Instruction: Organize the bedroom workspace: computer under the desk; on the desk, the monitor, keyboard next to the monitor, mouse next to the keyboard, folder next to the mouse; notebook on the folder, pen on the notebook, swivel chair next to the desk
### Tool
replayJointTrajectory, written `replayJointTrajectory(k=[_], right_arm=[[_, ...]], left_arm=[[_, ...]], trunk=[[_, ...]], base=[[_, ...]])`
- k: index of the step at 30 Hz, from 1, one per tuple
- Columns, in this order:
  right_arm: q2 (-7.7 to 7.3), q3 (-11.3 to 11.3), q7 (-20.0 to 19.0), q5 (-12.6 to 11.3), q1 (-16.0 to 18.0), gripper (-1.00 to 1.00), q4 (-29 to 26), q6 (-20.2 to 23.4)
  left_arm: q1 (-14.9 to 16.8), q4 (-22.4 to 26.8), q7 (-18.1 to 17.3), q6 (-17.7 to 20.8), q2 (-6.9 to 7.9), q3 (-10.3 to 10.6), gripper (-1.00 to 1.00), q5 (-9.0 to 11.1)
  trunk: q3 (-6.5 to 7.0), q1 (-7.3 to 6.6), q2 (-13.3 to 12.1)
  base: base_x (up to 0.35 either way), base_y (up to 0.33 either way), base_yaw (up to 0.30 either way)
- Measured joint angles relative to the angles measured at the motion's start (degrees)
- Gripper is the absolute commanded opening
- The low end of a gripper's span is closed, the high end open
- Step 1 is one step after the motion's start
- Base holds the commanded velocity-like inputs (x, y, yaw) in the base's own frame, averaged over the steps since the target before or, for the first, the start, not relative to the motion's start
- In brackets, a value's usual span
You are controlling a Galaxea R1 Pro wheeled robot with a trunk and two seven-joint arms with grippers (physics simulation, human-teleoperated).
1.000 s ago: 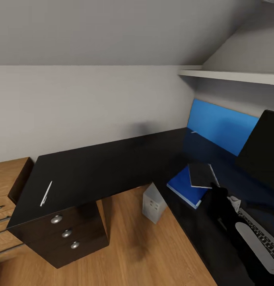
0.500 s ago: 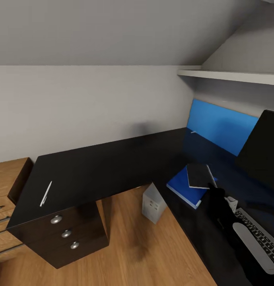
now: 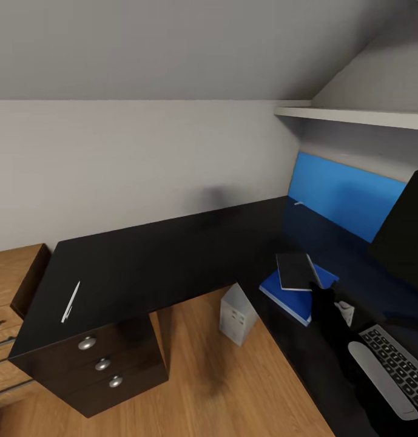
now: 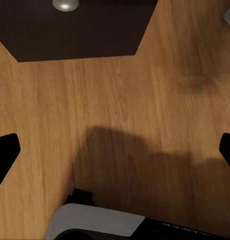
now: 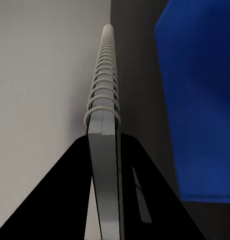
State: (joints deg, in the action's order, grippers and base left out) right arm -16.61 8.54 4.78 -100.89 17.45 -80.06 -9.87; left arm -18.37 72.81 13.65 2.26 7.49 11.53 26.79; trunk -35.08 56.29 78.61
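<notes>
One gripper — the right one — pinches the notebook tight by its edge, to lay it flat on the folder; the left gripper is wide apart.

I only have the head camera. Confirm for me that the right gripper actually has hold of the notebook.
Observer: It does. In the right wrist view the right gripper is shut on the notebook, seen edge-on, with a black finger on each side just below the spiral binding.
Operator: Now report the left gripper.
Observer: In the left wrist view the left gripper is open and holds nothing. Its fingertips stand far apart over the wooden floor, with a silver drawer knob ahead of them.
</notes>
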Motion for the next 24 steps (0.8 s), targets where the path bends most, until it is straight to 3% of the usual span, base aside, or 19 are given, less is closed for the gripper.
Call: replayJointTrajectory(k=[12, 24], right_arm=[[0.06, 0.16, 1.70, 0.17, 0.00, -1.00, 0.07, -0.06], [-0.02, -0.24, 4.70, 0.34, 0.00, -1.00, 1.22, -0.57]], left_arm=[[0.00, 0.00, -0.02, -0.08, 0.00, 0.00, 1.00, 0.00], [0.00, 0.00, -0.02, -0.09, 0.00, 0.00, 1.00, 0.00]], trunk=[[0.00, -0.01, 0.00], [0.00, 0.00, 0.00]], base=[[0.131, 0.002, 0.000], [0.015, 0.000, 0.000]])
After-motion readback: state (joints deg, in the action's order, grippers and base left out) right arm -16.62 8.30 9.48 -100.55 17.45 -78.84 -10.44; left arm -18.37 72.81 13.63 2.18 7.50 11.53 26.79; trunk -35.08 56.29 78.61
